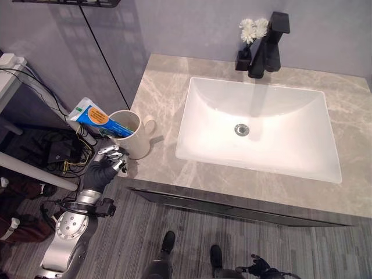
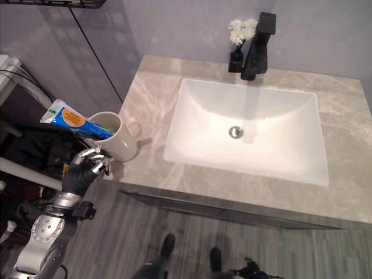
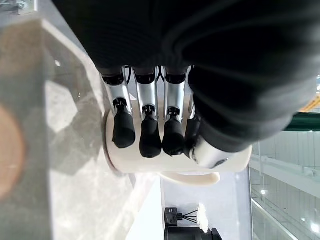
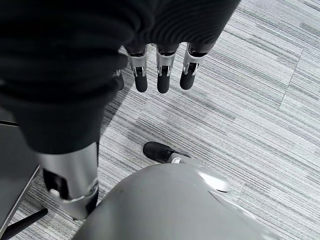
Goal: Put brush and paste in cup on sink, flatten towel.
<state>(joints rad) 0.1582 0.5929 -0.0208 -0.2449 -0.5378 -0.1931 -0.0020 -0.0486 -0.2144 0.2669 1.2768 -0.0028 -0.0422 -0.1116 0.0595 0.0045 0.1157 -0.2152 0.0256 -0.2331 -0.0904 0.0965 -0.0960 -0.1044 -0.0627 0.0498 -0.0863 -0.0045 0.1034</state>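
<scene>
A cream cup (image 1: 132, 138) with a handle stands on the left front corner of the marble counter (image 1: 158, 87). A blue and white paste tube (image 1: 95, 118) with an orange label leans out of the cup, pointing left past the counter's edge. My left hand (image 1: 106, 167) hovers just in front of the cup at the counter's corner. Its fingers (image 3: 150, 135) are curled nearly shut before the cup's wall (image 3: 150, 166) and hold nothing. My right hand (image 4: 161, 75) hangs low over the grey floor with relaxed fingers, away from the counter.
A white rectangular sink (image 1: 290, 104) takes up the counter's middle, with a black tap (image 1: 268, 46) and white flowers (image 1: 253, 28) behind it. Left of the counter, below its edge, lies a tangle of cables (image 1: 58, 154) beside a white table edge (image 1: 9, 87).
</scene>
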